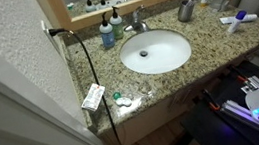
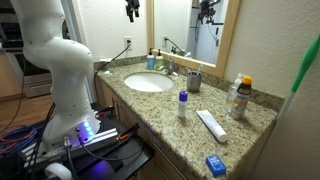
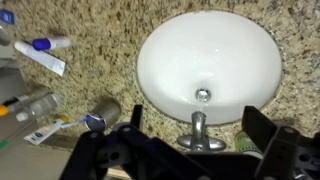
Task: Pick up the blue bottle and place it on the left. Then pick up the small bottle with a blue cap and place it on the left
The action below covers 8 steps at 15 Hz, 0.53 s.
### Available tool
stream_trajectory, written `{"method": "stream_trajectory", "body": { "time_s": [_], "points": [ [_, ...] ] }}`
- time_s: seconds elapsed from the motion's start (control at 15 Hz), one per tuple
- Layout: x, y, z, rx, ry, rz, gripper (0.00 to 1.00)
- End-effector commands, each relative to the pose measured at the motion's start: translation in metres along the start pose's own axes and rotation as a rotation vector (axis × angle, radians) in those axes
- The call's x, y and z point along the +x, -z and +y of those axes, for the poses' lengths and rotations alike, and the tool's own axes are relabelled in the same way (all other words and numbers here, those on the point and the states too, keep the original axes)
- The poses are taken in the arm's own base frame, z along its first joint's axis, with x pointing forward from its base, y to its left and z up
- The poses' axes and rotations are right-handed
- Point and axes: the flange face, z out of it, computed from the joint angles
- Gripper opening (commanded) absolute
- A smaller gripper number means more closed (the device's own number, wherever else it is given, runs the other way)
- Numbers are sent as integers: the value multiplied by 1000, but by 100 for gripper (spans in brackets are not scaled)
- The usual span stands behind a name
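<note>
The blue bottle [image 1: 107, 32] stands upright at the back of the counter beside the green bottle [image 1: 117, 25], next to the faucet. Both also show in an exterior view [image 2: 153, 59]. The small white bottle with a blue cap [image 2: 182, 105] stands on the counter past the sink, and it shows lying sideways in the wrist view [image 3: 45, 44]. My gripper [image 3: 198, 120] is open and empty, high above the faucet [image 3: 200, 130]. It shows near the mirror in an exterior view [image 2: 132, 10]. In the wrist view only the green bottle [image 3: 246, 140] shows; the blue bottle is hidden.
A white sink [image 1: 155, 51] is set in the granite counter [image 2: 170, 118]. A metal cup [image 2: 194, 82], a long white tube [image 2: 211, 124], a small blue item [image 2: 216, 165] and tall bottles [image 2: 238, 96] stand past the sink. A black cable [image 1: 87, 58] hangs from a wall socket.
</note>
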Motion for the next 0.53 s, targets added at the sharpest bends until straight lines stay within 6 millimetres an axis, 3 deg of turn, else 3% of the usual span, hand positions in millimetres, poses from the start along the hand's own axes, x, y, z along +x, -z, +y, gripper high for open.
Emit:
{"method": "stream_trajectory", "body": {
  "time_s": [0.0, 0.2, 0.33, 0.47],
  "points": [
    [-4, 2, -2, -5, -25, -19, 100],
    [-5, 2, -3, -12, -49, -29, 100],
    [-1, 27, -22, 65, -30, 3, 100],
    [12, 21, -21, 157, 1, 49, 100]
  ]
}}
